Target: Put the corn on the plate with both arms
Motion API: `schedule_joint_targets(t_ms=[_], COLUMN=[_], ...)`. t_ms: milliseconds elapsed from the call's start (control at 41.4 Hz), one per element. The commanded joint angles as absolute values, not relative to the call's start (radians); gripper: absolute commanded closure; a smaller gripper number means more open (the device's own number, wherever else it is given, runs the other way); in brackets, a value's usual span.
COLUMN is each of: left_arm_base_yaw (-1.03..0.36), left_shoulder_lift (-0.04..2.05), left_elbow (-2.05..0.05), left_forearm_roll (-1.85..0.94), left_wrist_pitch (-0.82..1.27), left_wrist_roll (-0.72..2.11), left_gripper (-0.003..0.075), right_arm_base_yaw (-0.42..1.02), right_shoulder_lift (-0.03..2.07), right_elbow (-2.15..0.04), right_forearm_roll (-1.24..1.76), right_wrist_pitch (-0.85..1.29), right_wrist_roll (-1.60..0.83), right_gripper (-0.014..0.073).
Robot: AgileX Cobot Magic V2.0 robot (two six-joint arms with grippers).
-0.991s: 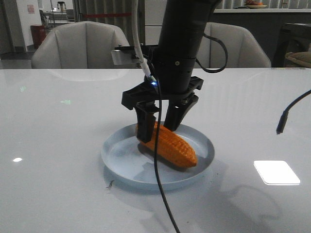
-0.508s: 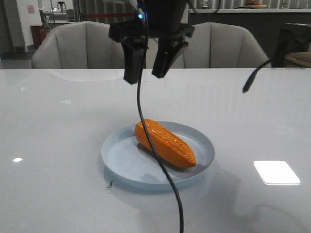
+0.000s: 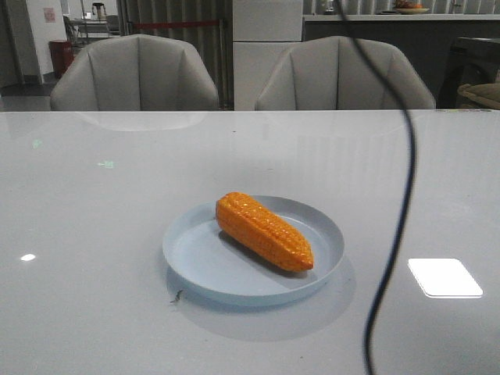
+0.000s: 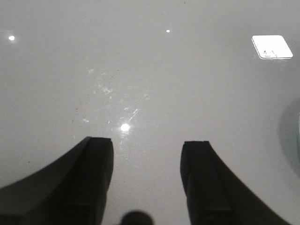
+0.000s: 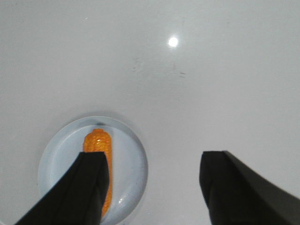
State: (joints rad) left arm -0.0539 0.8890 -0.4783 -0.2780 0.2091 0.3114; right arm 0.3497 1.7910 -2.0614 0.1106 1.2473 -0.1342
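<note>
The orange corn lies on its side in the pale blue plate at the middle of the table, its tapered tip toward the front right. No gripper shows in the front view. In the right wrist view my right gripper is open and empty, high above the table; the corn and plate lie far below, partly hidden by one finger. In the left wrist view my left gripper is open and empty over bare table; a sliver of the plate shows at the edge.
A black cable hangs down in front of the camera on the right. A bright light patch lies on the glossy white table at the right. Two grey chairs stand behind the far edge.
The gripper that stood astride the corn on the plate opened clear of it, rose straight up and left the front view. The corn stays on the plate. The cable swung to the right.
</note>
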Motion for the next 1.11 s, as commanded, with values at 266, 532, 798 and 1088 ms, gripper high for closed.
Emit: schedule_joint_targets(t_ms=[266,532,798,1088], left_arm_base_yaw=[-0.054,-0.054,-0.054,-0.054], left_shoulder_lift=[0.885,0.885,0.904,0.941], left_elbow=[-0.507,-0.507,-0.507,-0.507], left_forearm_roll=[-0.290,-0.290,-0.290,-0.290], left_wrist_pitch=[0.133,0.133,0.133,0.129], left_wrist_roll=[0.312,0.312,0.312,0.312], left_gripper=[0.0323,0.0323,0.0323,0.0323], right_arm_base_yaw=[0.098,-0.059,-0.084,-0.084], right_shoulder_lift=[1.471,1.181,0.885,0.653], right_elbow=[-1.993,-1.539,-1.020,-0.679], right_forearm_roll=[0.114,0.153,0.174,0.193], right_wrist_pitch=[1.208,0.937,0.662,0.579], right_wrist_roll=[-0.133,-0.132,-0.133,-0.133], right_gripper=[0.0065,0.0065,0.0065,0.0065])
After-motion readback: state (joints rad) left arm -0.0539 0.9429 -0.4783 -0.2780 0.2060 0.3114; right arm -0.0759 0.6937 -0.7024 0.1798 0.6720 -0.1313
